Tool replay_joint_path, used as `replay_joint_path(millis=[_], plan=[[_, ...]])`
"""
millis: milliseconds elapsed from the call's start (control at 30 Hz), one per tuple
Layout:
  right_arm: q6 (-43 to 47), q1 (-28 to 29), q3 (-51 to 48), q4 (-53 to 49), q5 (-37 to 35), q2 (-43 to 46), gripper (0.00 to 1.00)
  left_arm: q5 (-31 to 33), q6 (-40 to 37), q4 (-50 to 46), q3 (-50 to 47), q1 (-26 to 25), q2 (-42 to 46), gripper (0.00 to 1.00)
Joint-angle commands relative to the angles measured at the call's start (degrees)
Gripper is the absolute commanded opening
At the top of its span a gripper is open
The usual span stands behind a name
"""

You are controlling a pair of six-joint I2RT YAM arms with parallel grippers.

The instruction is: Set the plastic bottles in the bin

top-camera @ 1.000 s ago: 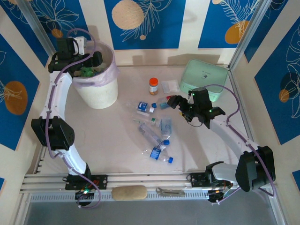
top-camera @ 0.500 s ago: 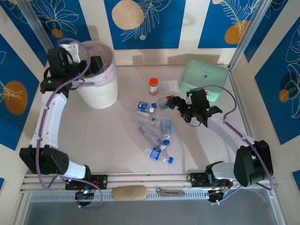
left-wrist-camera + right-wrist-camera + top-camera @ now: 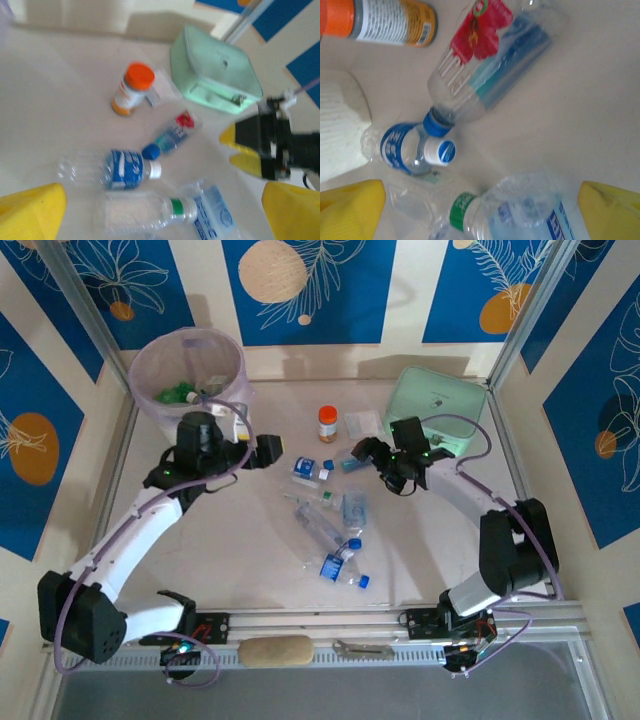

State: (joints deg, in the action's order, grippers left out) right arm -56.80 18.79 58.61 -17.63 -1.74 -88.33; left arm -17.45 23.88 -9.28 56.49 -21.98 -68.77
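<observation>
1. While the left pincer point(image 3: 262, 448) hangs released, its yellow fingers point(image 3: 32, 210) spread wide with nothing between them, it sits above the worktop point(image 3: 230, 540), between the bin point(image 3: 137, 370) and the scattered plastic bottles point(image 3: 320, 530).
2. The right pincer point(image 3: 363, 454) is likewise released, its jaws far apart and empty. It is at the far end of the bottle scatter, near the mint green container point(image 3: 440, 405).
3. The bin stands in the far left corner of the worktop. Green bottles point(image 3: 178, 394) lie inside it on the pink liner.
4. The loose bottles lie on their sides in the middle of the worktop, in a ragged line from between the two pincers toward the near edge.
5. From the right wrist, a red-labelled bottle point(image 3: 490, 65) lies with its blue cap just beside a blue-labelled bottle point(image 3: 397, 147) with a white cap.
6. A green-collared bottle point(image 3: 515, 215), clear and crumpled, lies low in that view, between the right pincer's yellow fingers and not gripped.
7. An orange-capped jar point(image 3: 327, 424) stands beyond the bottles, apart from them, with a small clear packet point(image 3: 365, 423) beside it.
</observation>
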Motion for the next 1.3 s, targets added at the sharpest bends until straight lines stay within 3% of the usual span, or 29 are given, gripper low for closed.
replay_joint_path(millis=[0,333,833,1267], plan=[[-3.2,0.4,3.9,-0.6,-3.9,-3.1,0.98,2.5,3.8,7.4,-3.6,-2.6,0.4,1.0],[-6.0,1.4,13.9,-3.7,-8.7,-14.5,0.96,3.5,4.7,12.5,-9.7,-7.1,0.2,1.0],[-11.1,0.6,25.2,-8.8,-10.3,-27.9,0.96,6.2,0.9,8.9,-13.6,-7.5,4.0,1.0],[-14.6,-0.8,25.5,-8.1,-10.6,-31.2,0.92,6.9,0.8,9.3,-13.9,-7.5,3.8,1.0]])
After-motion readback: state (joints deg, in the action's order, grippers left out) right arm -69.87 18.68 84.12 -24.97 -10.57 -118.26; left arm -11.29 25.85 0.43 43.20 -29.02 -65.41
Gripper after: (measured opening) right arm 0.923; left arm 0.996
